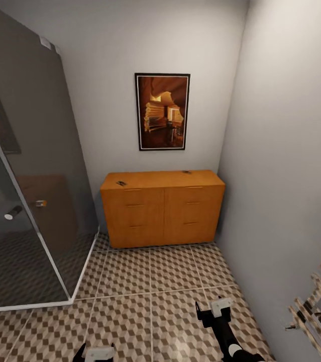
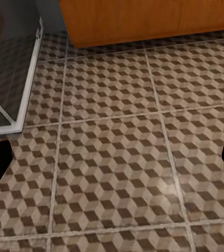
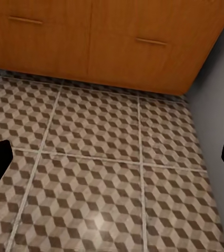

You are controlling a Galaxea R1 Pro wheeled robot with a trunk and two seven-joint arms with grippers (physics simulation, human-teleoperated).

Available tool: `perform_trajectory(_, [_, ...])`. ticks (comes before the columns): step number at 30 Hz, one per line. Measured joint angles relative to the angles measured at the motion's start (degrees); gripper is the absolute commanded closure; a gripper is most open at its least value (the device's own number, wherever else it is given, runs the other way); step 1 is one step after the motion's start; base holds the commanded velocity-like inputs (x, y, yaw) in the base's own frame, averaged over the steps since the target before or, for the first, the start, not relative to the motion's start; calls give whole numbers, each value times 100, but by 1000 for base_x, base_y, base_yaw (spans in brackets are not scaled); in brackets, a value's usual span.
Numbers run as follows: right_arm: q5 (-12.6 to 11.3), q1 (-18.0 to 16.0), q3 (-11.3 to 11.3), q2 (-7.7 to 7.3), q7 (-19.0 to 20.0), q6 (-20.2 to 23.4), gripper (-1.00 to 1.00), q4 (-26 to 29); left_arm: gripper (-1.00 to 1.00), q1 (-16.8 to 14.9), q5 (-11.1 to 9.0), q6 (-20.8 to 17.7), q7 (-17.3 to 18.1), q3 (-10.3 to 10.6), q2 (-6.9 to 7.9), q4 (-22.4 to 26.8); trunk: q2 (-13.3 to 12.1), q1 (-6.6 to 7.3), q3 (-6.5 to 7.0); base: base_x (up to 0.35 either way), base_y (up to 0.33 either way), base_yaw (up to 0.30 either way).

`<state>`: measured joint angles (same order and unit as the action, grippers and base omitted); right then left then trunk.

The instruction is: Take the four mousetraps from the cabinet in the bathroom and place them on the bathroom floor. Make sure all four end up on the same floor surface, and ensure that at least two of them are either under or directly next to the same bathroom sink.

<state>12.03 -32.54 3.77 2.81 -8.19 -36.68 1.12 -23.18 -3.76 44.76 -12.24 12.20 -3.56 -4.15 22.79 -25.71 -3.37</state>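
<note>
The robot is facing the cabinet (image 1: 163,208) at twelve o'clock, both grippers spread wide and empty, needing to close in toward the mousetraps (image 1: 121,183) on top.

No readable text, label, brand, number or sign appears in any view. The framed picture (image 1: 162,111) on the back wall, upper centre of the head view, carries an orange-brown image without lettering. The cabinet (image 1: 163,208) fronts at centre frame and the patterned floor tiles (image 1: 150,301) across the bottom bear no markings or writing either.
</note>
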Motion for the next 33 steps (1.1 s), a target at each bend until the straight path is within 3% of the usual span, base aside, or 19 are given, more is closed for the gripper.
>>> perform_trajectory(22, [0,0,0,0,2,1,-100,0,-100,0,0,1,0,2,0,-1,0,0,0,328,-50,0])
perform_trajectory(33, [1,0,0,0,5,-3,-100,0,-100,0,0,1,0,4,0,-1,-1,-3,0,67,0,0])
